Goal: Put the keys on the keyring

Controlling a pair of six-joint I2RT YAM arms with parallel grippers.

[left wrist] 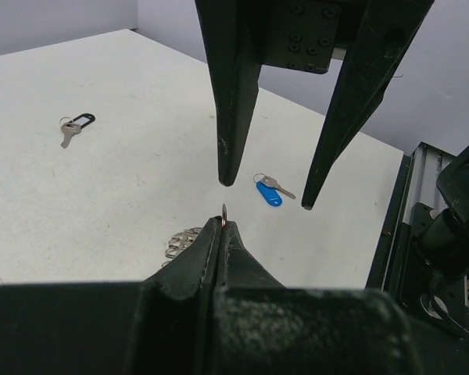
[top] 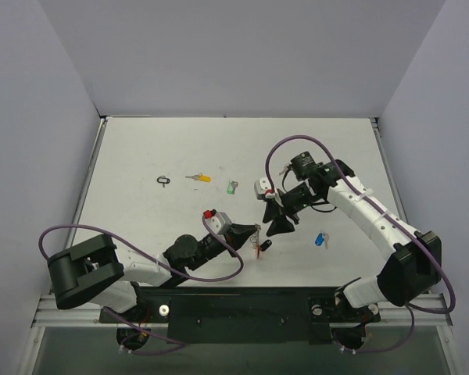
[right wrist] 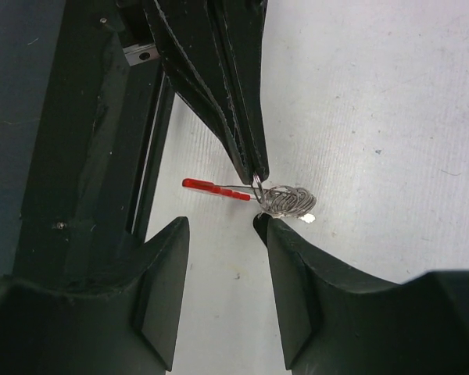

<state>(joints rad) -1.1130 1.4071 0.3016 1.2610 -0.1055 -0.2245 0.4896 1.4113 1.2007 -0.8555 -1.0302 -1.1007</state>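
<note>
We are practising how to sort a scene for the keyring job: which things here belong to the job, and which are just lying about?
Belongs to the job:
- keyring, pinched in the left gripper
- right gripper, open beside it
- blue-tagged key
- black-tagged key
- yellow-tagged key
- green-tagged key

Just there:
- table
- purple cables
</note>
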